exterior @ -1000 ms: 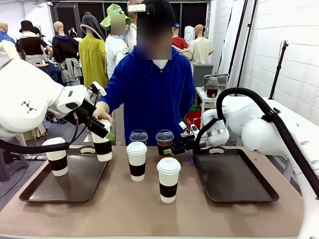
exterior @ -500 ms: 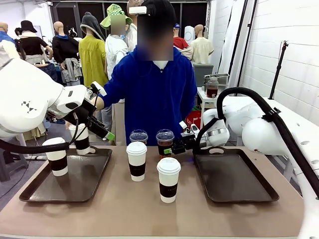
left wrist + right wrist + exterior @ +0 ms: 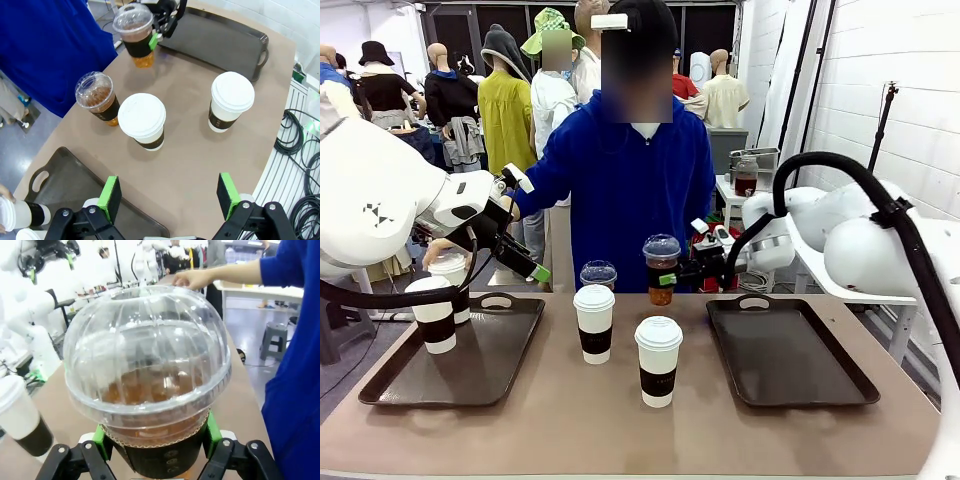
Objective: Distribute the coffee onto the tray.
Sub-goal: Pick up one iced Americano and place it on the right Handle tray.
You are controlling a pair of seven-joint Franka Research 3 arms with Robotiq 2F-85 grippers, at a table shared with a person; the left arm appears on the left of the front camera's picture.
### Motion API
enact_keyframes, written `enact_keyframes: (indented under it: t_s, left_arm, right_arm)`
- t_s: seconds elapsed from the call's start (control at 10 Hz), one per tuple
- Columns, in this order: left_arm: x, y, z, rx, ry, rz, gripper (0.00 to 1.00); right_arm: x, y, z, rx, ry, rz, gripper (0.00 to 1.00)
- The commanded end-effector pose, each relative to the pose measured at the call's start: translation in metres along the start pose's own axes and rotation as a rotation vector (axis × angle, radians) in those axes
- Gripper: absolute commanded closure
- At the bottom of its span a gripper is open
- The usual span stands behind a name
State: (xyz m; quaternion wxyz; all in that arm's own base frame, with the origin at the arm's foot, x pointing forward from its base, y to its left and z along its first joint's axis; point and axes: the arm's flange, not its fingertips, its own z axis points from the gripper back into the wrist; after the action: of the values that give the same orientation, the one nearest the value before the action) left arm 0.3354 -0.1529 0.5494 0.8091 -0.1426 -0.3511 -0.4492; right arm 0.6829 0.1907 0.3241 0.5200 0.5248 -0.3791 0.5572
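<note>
My right gripper (image 3: 672, 277) is shut on a clear dome-lidded cup (image 3: 661, 266) of amber coffee and holds it above the table, between the middle and the right tray (image 3: 790, 385). In the right wrist view the same cup (image 3: 145, 365) sits between my fingers. A second clear cup (image 3: 598, 275) and two white lidded cups (image 3: 593, 322) (image 3: 658, 360) stand on the table. One white cup (image 3: 435, 315) stands on the left tray (image 3: 470, 375). The person's hand holds another white cup (image 3: 450, 268) just behind it. My left gripper (image 3: 535, 270) hangs open over that tray's back edge, its green pads (image 3: 110, 192) wide apart.
The person in a blue top stands at the far side, one arm reaching over the left tray. The right tray (image 3: 220, 40) is bare. Cables (image 3: 300, 150) lie off the table's edge in the left wrist view.
My right gripper has lifted the clear cup off the table and drawn it slightly right. The person's hand has carried a white cup leftward over the left tray. My left arm has stayed put.
</note>
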Motion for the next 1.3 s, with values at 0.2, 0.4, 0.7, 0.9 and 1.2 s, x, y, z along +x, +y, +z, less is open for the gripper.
enact_keyframes:
  t_s: [0.2,0.4,0.7,0.9,1.2]
  left_arm:
    - [-0.001,0.001,0.000,-0.005,-0.005,-0.013,0.00]
    - [-0.001,0.001,0.000,-0.005,-0.005,-0.013,0.00]
    - [-0.001,0.001,0.000,-0.005,-0.005,-0.013,0.00]
    - [-0.001,0.001,0.000,-0.005,-0.005,-0.013,0.00]
    - [-0.001,0.001,0.000,-0.005,-0.005,-0.013,0.00]
  right_arm:
    - [0.028,0.062,0.058,0.017,0.018,-0.015,0.18]
    - [0.032,0.095,0.086,-0.014,0.024,-0.013,0.18]
    - [0.018,0.127,0.110,-0.071,0.008,-0.033,0.18]
    - [0.011,0.138,0.115,-0.088,-0.001,-0.037,0.18]
    - [0.010,0.123,0.118,-0.070,0.032,-0.055,0.18]
